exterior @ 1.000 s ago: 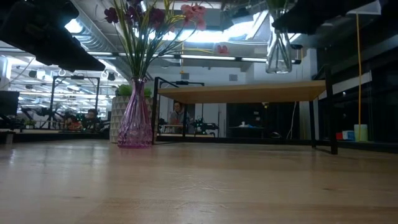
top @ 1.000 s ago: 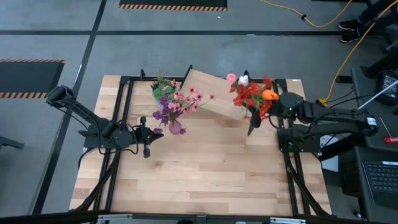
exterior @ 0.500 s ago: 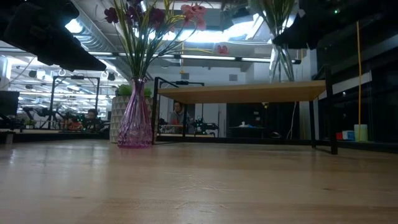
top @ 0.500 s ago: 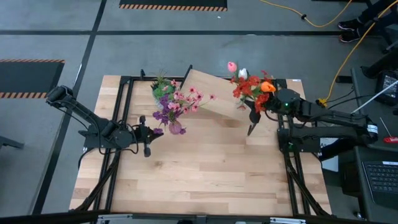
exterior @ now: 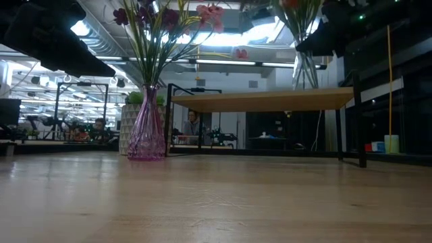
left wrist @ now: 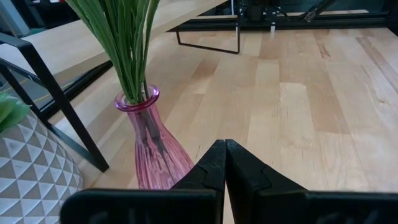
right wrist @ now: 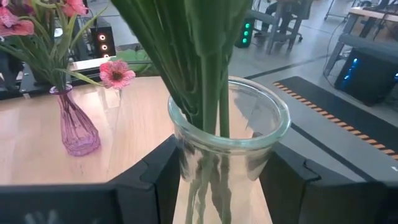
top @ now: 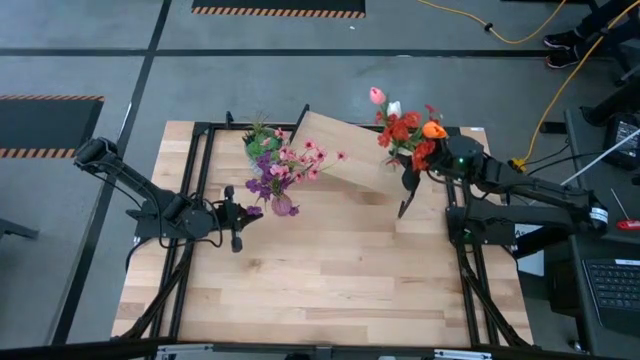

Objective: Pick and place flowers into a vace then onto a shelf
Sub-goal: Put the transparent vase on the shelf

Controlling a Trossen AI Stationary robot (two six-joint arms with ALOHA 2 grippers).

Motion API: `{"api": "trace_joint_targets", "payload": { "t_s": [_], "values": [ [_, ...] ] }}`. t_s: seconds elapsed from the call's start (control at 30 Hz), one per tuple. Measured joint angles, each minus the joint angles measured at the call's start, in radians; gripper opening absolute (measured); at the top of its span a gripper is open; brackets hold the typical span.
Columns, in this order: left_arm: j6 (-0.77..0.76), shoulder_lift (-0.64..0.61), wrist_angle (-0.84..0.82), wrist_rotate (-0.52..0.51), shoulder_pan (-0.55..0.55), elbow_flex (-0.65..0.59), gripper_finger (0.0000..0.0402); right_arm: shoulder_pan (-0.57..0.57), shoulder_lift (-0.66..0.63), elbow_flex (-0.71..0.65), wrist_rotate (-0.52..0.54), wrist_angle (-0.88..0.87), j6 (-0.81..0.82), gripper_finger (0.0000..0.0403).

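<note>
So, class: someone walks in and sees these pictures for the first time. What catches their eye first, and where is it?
Probably the right gripper clamped on a clear glass vase of red and orange flowers, over the shelf at the table's far right. Next, the pink vase of pink and purple blossoms standing left of the shelf.

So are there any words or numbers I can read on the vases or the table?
None: no readable text in any view.
The clear glass vase held in the right end effector carries no label.
The pink glass vase is plain.
The pale wooden tabletop bears no writing.
</note>
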Motion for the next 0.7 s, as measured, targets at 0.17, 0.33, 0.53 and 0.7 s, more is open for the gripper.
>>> {"api": "trace_joint_targets", "payload": {
  "t_s": [0.17,0.33,0.53,0.7],
  "values": [
    [0.000,0.000,0.000,0.000,0.000,0.000,0.0004,-0.018,0.000,0.000,-0.024,0.000,-0.002,0.0172],
    [0.000,0.000,0.000,0.000,0.000,0.000,0.0004,-0.041,-0.001,-0.062,-0.031,0.095,-0.008,0.0172],
    [0.001,0.000,0.000,0.000,0.000,0.000,0.0004,-0.066,-0.003,-0.071,-0.086,0.109,-0.024,0.0172],
    [0.001,0.000,0.000,0.000,0.000,0.000,0.0004,-0.069,-0.003,-0.071,-0.098,0.099,-0.024,0.0172]
  ]
}}
